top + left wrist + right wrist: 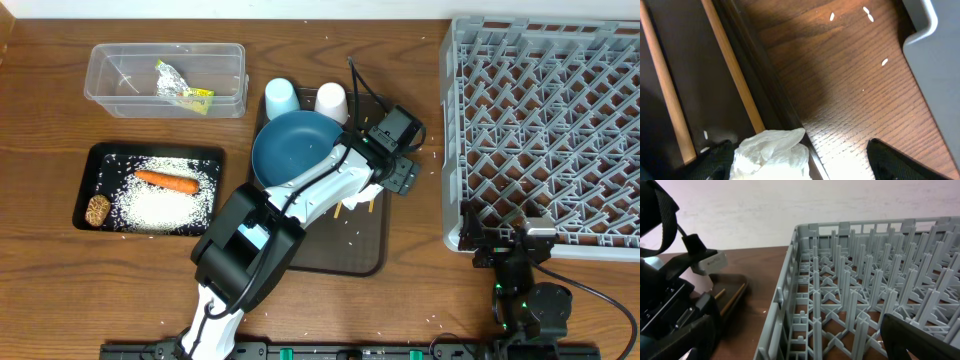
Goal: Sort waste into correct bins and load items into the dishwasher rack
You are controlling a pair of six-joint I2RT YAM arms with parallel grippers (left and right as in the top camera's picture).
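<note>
Both fingers (pixel 895 161) of my left gripper (pixel 799 152) stand spread, a puffy, creased crumpled white tissue (pixel 771 156) between them, bottom centre.

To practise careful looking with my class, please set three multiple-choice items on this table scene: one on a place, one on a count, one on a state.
1. Where is the yellow-green wrapper?
A. in the clear plastic tub
B. on the black tray
C. in the grey rack

2. How many cups stand beside the dark-blue plate?
A. one
B. two
C. four

3. How does the left gripper stand?
A. shut on a chopstick
B. shut on the carrot
C. open, with the crumpled tissue between its fingers

Answers:
1 A: the wrapper lies inside the tub's walls.
2 B: a light-blue cup and a white cup stand there.
3 C: the fingers sit wide apart on either side of the tissue.
</note>
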